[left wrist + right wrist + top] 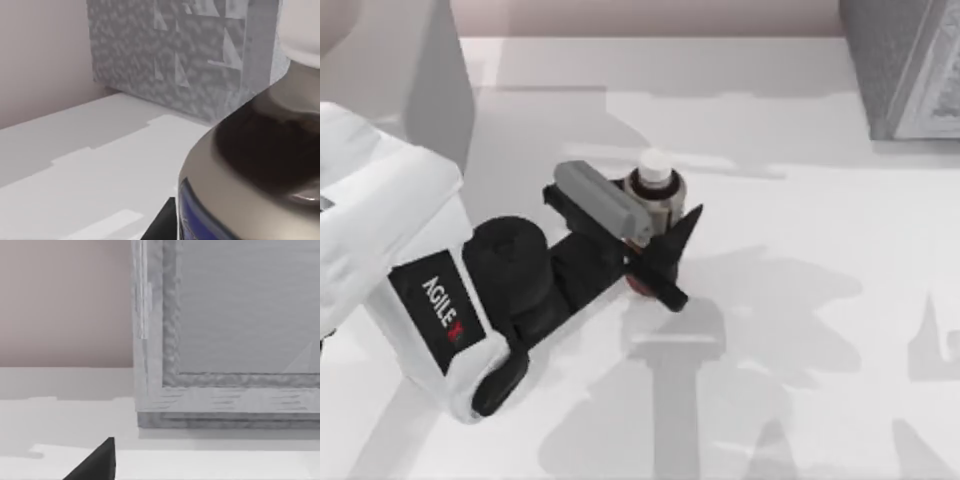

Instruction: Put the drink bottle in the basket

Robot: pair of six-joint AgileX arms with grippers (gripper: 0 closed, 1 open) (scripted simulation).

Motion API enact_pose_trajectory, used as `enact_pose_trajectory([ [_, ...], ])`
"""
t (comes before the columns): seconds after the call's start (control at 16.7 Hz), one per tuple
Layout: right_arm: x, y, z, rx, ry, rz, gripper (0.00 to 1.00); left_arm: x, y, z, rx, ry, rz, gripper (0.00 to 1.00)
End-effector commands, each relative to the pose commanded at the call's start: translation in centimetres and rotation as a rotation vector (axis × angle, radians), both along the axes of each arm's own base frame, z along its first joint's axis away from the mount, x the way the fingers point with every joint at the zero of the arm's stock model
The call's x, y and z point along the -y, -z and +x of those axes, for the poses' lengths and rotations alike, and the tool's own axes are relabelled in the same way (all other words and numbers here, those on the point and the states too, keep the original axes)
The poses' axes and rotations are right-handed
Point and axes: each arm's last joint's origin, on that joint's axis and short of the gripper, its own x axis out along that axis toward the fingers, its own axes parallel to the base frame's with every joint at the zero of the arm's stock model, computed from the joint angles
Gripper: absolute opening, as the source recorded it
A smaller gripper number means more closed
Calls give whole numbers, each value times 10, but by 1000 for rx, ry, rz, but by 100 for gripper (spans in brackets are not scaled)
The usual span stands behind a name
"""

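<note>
The drink bottle (656, 192) stands near the table's middle, with a white cap, a silver-grey band and reddish-brown liquid low down. My left gripper (682, 255) reaches in from the left and is shut on the bottle, one dark finger on each side of its body. Whether the base touches the table I cannot tell. The left wrist view has the drink bottle (260, 165) very close, with one fingertip (161, 225) beside it. The grey basket (905, 70) sits at the far right corner. My right gripper is parked near the basket (225, 340), open, one fingertip (100, 462) off to the side.
The basket's speckled wall (180, 55) rises past the bottle in the left wrist view. White tabletop (800, 250) lies bare between the bottle and the basket. My left arm's white body (390, 260) covers the table's left part.
</note>
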Motion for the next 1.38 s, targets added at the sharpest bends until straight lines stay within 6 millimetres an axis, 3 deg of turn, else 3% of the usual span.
enact_pose_trajectory([
  [0.3, 0, 0, 0, 0, 0, 0, 100, -29, -42, 10, -11, 66, 11, 0],
  [0.66, 0, 0, 0, 0, 0, 0, 100, -106, -132, 6, 51, -15, -8, 0],
  [0.84, 0, 0, 0, 0, 0, 0, 100, -136, -163, -11, 68, -28, -6, 0],
  [1.08, 0, 0, 0, 0, 0, 0, 100, -161, -172, -40, -12, 13, -14, 0],
  [1.38, 0, 0, 0, 0, 0, 0, 100, -195, -199, -102, -19, -40, -15, 0],
])
